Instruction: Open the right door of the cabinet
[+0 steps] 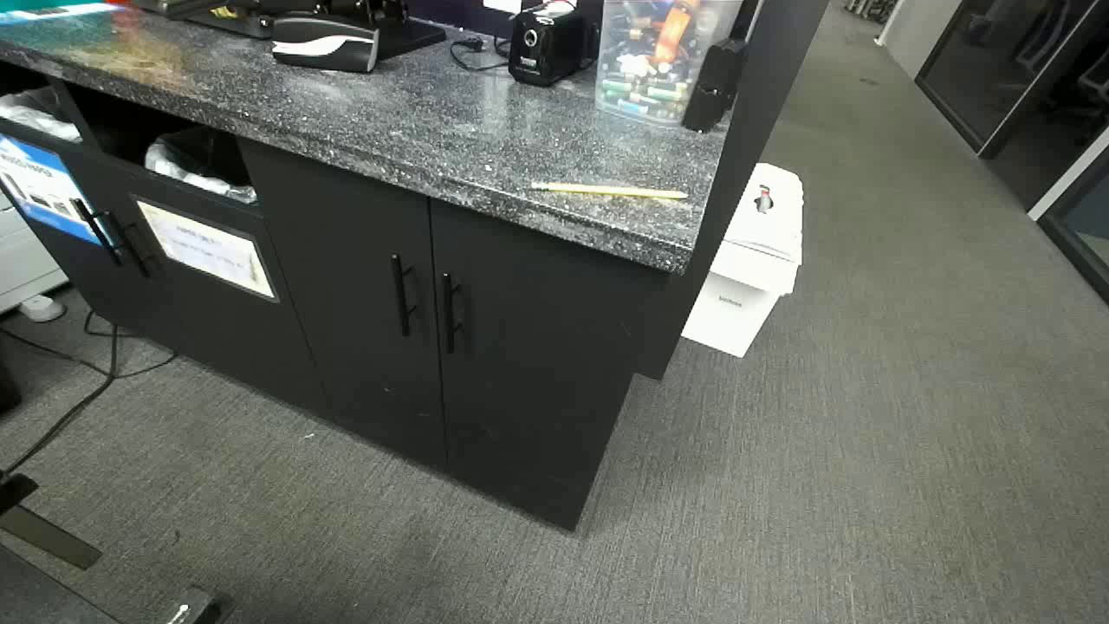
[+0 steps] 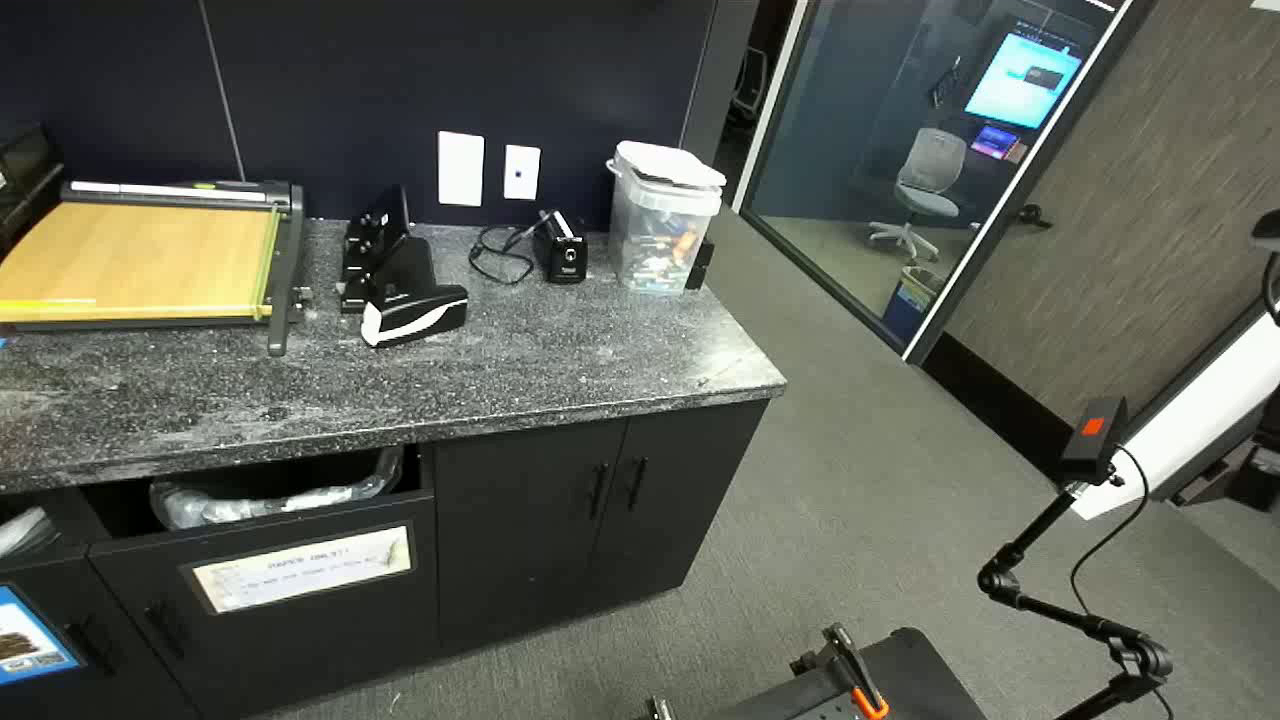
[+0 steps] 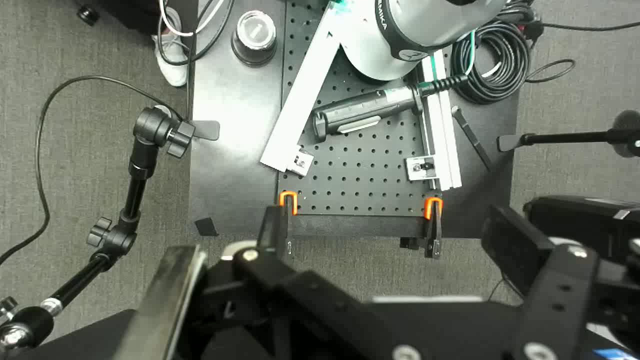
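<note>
Wrist view shows the end effector point(image 3: 389, 227) with its fingers point(image 3: 515, 240) spread wide and nothing gripped, the cart point(image 3: 230, 165) below. In an exterior view, the right door point(image 1: 528, 390) sits closed at the right end of the cabinet point(image 1: 351, 277), its bar handle point(image 1: 449, 312) upright along the left edge, just beside the twin handle point(image 1: 400, 295). The step in hand, I'd judge, is the reach for that bar handle. I'd come in level, 1 finger each side, the inner finger slipping into the gap between the 2 bars so that only the right bar is caught. Then I'd pull in a curve, since the door likely swings about its outer edge. The worktop point(image 1: 416, 121) runs above the door; stay under its lip. Carpet point(image 1: 780, 477) stretches in front, room enough for the swing, I think. The clamp point(image 3: 434, 232) jutting past the cart's edge and the jointed stand point(image 2: 1060, 615) look like snags to watch.
</note>
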